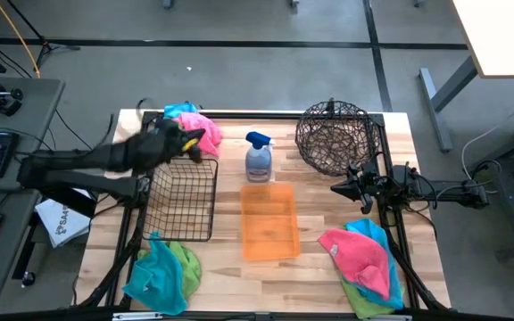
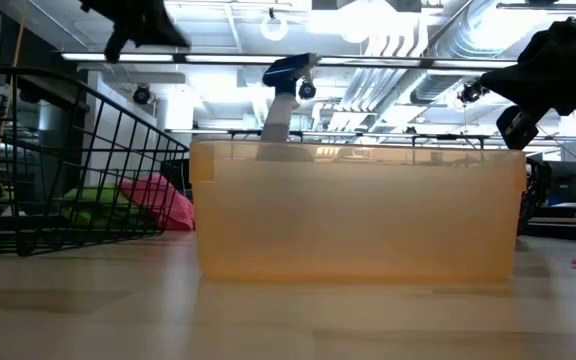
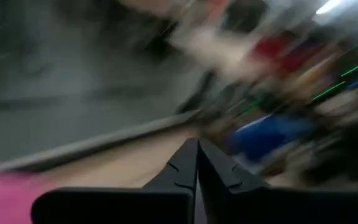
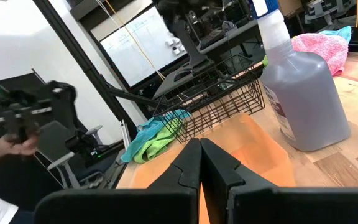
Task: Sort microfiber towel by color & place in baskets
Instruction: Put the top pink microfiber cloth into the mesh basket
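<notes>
1. Left gripper (image 1: 193, 144) hangs over the far edge of the black basket (image 1: 184, 198), fingers together, next to a pink towel (image 1: 205, 130).
2. I see my right gripper (image 1: 339, 188) pinched together too, holding nothing, between the round basket (image 1: 334, 135) and orange tray (image 1: 269, 222).

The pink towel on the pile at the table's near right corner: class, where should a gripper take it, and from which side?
Pinch the raised fold near the middle of the pink towel, coming straight down from above. It lies crumpled on top of the cyan and green cloths, so a top pinch would likely lift it alone. The right gripper, shut, is nearest.
</notes>
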You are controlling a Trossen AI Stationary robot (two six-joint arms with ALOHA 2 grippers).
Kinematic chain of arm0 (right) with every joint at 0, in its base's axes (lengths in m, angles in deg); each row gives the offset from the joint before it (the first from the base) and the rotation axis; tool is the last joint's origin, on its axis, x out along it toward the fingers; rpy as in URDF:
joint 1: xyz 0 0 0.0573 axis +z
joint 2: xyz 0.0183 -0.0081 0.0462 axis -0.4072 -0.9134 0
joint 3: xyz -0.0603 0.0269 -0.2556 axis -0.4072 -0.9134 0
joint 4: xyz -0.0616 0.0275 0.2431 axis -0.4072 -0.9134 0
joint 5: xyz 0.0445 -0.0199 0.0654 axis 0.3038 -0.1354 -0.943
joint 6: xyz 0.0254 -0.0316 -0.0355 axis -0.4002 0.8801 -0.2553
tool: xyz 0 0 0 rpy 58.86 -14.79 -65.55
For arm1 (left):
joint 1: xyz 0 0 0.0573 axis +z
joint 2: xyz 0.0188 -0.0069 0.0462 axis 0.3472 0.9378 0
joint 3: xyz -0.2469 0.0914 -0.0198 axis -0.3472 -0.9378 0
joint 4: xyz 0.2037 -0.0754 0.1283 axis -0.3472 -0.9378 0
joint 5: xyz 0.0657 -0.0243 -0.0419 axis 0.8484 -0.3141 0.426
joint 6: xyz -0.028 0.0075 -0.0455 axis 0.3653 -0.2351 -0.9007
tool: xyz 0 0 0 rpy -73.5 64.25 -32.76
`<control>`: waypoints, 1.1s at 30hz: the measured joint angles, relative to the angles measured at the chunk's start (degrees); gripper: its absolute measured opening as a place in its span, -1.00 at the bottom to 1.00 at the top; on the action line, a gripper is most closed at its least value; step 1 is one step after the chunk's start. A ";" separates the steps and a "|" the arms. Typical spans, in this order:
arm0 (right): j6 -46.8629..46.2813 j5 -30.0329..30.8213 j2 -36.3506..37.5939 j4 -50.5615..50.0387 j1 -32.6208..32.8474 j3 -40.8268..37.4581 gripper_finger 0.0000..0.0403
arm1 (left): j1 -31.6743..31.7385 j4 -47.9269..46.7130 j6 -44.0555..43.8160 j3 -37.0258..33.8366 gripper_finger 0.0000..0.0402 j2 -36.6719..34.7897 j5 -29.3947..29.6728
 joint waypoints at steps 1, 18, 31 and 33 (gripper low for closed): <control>0.00 0.00 0.00 0.00 0.00 0.00 -1.00 | 3.21 -8.28 -1.70 3.86 -1.00 2.49 -1.46; -0.01 0.00 0.00 0.00 0.01 -0.01 -1.00 | 44.77 -24.88 19.32 10.61 -0.81 23.52 -36.56; -0.02 0.00 0.00 0.00 0.00 0.00 -1.00 | 49.16 -23.00 8.28 10.61 -0.10 24.17 -40.26; -0.01 0.00 0.00 0.00 0.00 -0.01 -1.00 | 48.75 -23.76 5.30 10.61 -0.03 25.65 -38.12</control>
